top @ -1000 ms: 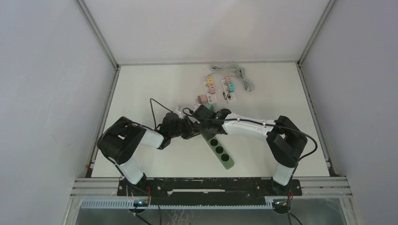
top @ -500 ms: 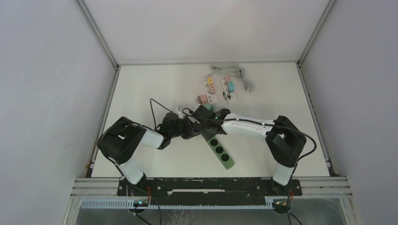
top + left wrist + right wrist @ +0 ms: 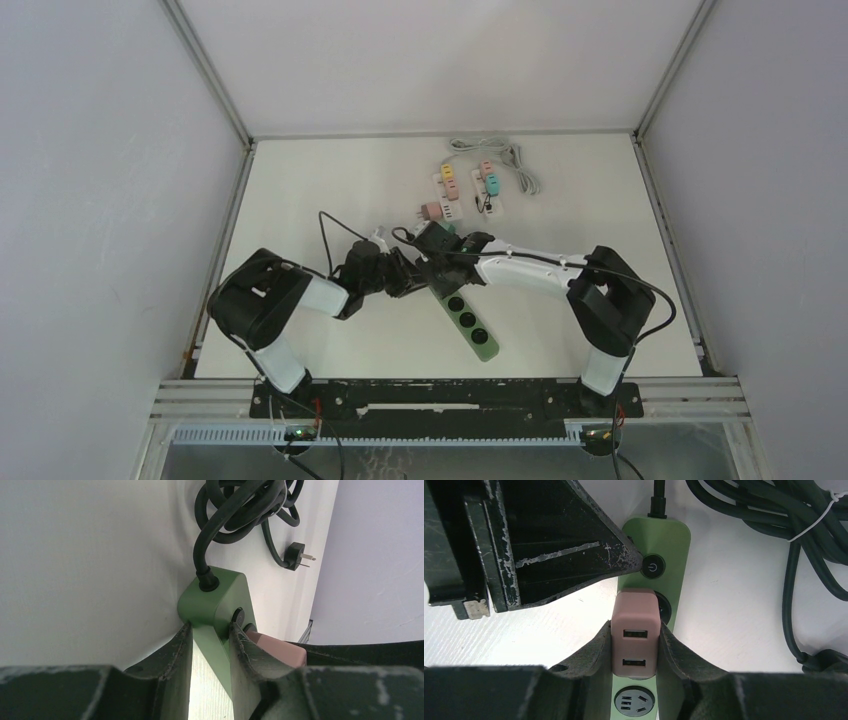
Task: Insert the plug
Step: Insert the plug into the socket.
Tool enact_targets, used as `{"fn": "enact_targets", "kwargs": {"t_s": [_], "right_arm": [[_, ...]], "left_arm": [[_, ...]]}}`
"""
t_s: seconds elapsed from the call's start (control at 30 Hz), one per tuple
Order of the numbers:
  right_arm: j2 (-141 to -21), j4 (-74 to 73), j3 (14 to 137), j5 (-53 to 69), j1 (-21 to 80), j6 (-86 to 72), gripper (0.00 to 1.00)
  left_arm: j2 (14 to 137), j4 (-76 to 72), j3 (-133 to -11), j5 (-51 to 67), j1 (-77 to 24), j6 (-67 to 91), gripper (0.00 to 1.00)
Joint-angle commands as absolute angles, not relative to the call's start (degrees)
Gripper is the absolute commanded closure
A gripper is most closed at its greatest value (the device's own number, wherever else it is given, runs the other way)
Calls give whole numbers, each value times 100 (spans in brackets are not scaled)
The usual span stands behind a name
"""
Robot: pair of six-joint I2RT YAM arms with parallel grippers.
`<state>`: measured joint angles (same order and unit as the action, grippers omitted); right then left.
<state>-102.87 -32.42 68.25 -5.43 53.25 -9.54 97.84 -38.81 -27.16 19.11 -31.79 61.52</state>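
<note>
A green power strip (image 3: 470,322) lies slantwise on the white table. My left gripper (image 3: 211,627) is shut on its cable end (image 3: 215,600), one finger on its top face, the other beneath. In the right wrist view, my right gripper (image 3: 634,630) is shut on the pink plug (image 3: 634,635), a block with two USB ports. The plug stands on the strip's (image 3: 671,535) first socket, just below the round power button (image 3: 652,566). Its prongs are hidden. The left wrist view shows the pink plug (image 3: 277,647) against the strip's top face. From above, both grippers (image 3: 410,275) (image 3: 447,262) meet at the strip's far end.
The strip's black cable (image 3: 250,505) lies coiled beyond the strip, its plug end (image 3: 296,555) on the table. A free socket (image 3: 634,700) shows below the pink plug. Several other small adapters (image 3: 465,185) and a grey cable (image 3: 500,155) lie at the back of the table.
Hardly anything. Both grippers keep their holds; the right wrist with the pink plug has edged slightly down.
</note>
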Motion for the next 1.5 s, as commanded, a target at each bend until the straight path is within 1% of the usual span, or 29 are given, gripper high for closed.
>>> {"fn": "enact_targets", "kwargs": {"t_s": [0.0, 0.13, 0.23, 0.3, 0.6, 0.63, 0.67, 0.7, 0.73, 0.77, 0.8, 0.93, 1.03, 1.17, 1.3, 1.47], "right_arm": [[-11400, -3632, 6202, 140, 5667, -1134, 100], [-11505, -3793, 6314, 210, 5783, -1082, 100], [-11519, -3557, 6169, 552, 5777, -1234, 100], [-11435, -3464, 6142, 521, 5760, -1335, 100], [-10477, -3394, 6144, 83, 5510, -1318, 100], [-10356, -3378, 6150, 78, 5500, -1324, 97], [-10255, -3369, 6162, 91, 5482, -1319, 92], [-10152, -3360, 6173, 87, 5477, -1326, 86], [-10060, -3350, 6197, 75, 5479, -1325, 78], [-9988, -3341, 6236, 67, 5475, -1315, 74], [-9919, -3336, 6275, 23, 5470, -1304, 67], [-9745, -3384, 6524, -167, 5470, -1213, 51], [-9664, -3476, 6711, -209, 5479, -1157, 44], [-9449, -3491, 6810, -199, 5477, -1134, 40], [-9248, -3454, 6809, -251, 5423, -1151, 39], [-9155, -3235, 6807, -341, 5337, -1168, 39]], "left_arm": [[10011, -4051, -2653, 1822, -3322, 6117, 66], [10019, -4098, -2664, 1845, -3322, 6165, 66], [10007, -4121, -2649, 1854, -3322, 6171, 66], [9987, -4120, -2629, 1842, -3323, 6161, 66], [9958, -4113, -2644, 1830, -3322, 6152, 65], [9946, -4113, -2645, 1826, -3322, 6146, 65], [9942, -4113, -2642, 1820, -3322, 6137, 65], [9936, -4113, -2645, 1805, -3322, 6131, 65], [9925, -4109, -2632, 1794, -3324, 6127, 65], [9917, -4113, -2636, 1791, -3323, 6122, 65], [9908, -4109, -2632, 1783, -3322, 6118, 64], [9845, -3979, -2638, 1722, -3322, 6057, 63], [9778, -3838, -2672, 1676, -3322, 5984, 63], [9700, -3718, -2685, 1637, -3322, 5918, 62], [9646, -3674, -2692, 1617, -3322, 5889, 61], [9645, -3668, -2705, 1635, -3322, 5889, 61]]}}
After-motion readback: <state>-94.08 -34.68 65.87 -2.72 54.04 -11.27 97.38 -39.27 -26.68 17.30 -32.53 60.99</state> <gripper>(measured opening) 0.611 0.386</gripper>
